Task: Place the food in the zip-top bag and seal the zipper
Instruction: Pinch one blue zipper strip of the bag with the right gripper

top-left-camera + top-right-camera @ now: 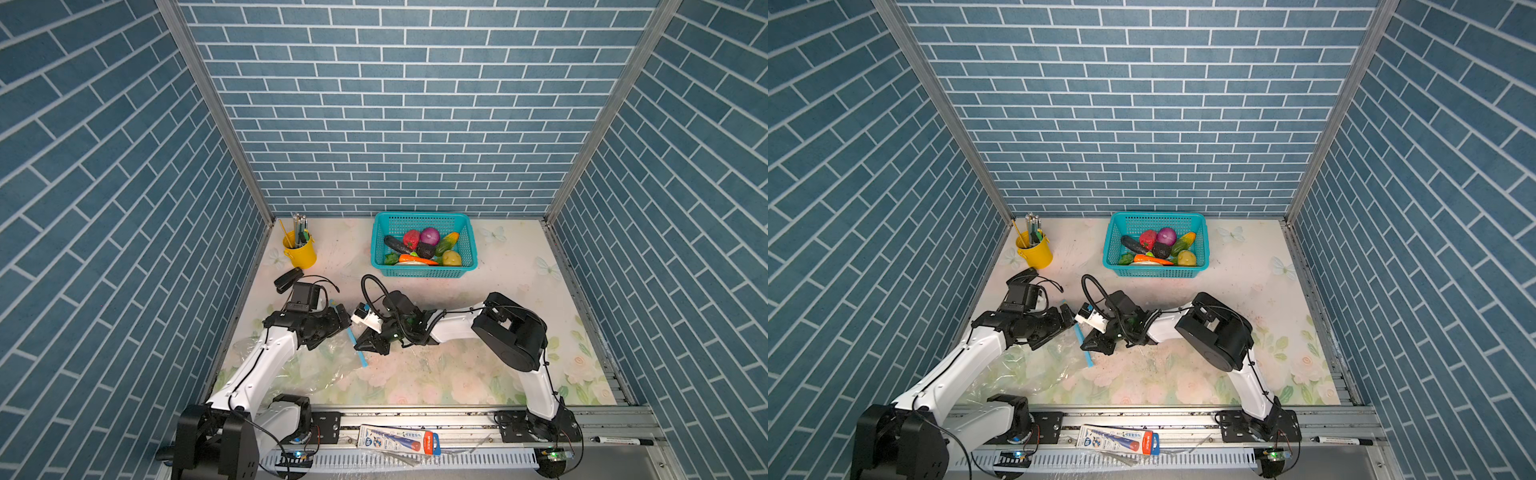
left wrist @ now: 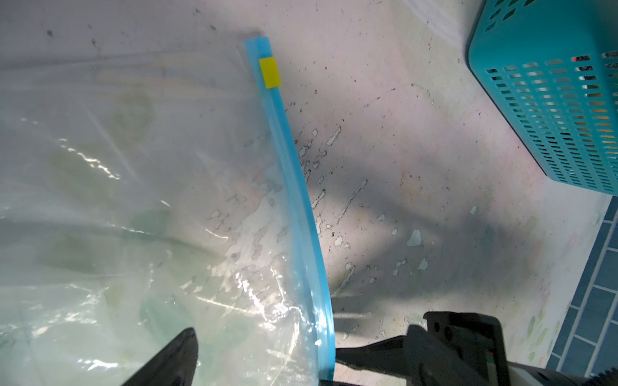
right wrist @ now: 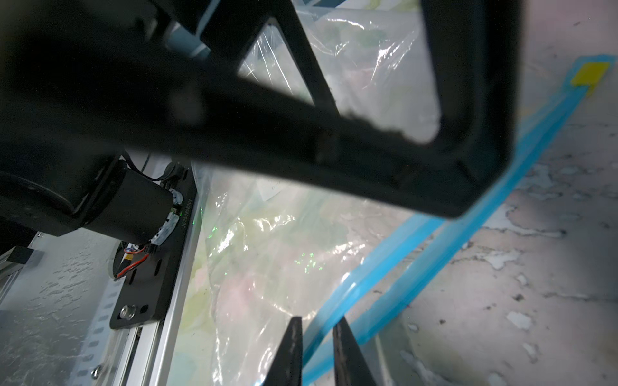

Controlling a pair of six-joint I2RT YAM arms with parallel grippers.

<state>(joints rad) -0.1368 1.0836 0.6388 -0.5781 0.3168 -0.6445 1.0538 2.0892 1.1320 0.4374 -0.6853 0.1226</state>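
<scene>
The clear zip-top bag (image 1: 316, 370) (image 1: 1034, 370) lies flat at the front left of the table. Its light-blue zipper (image 1: 360, 355) (image 2: 294, 187) (image 3: 451, 240) faces the table's middle, and the yellow slider (image 2: 269, 72) (image 3: 590, 75) sits at the far end. My left gripper (image 1: 344, 318) (image 2: 271, 357) stands open astride the strip, touching nothing. My right gripper (image 1: 363, 338) (image 3: 319, 351) has its fingers drawn close on the strip's raised upper lip. The food (image 1: 424, 247) (image 1: 1158, 245) sits piled in the teal basket (image 1: 419, 215) at the back.
A yellow cup of pens (image 1: 300, 253) stands at the back left, with a black stapler (image 1: 289, 279) lying in front of it. On the front rail lie a printed packet (image 1: 397, 440) and a marker (image 1: 621, 440). Blue brick walls enclose three sides.
</scene>
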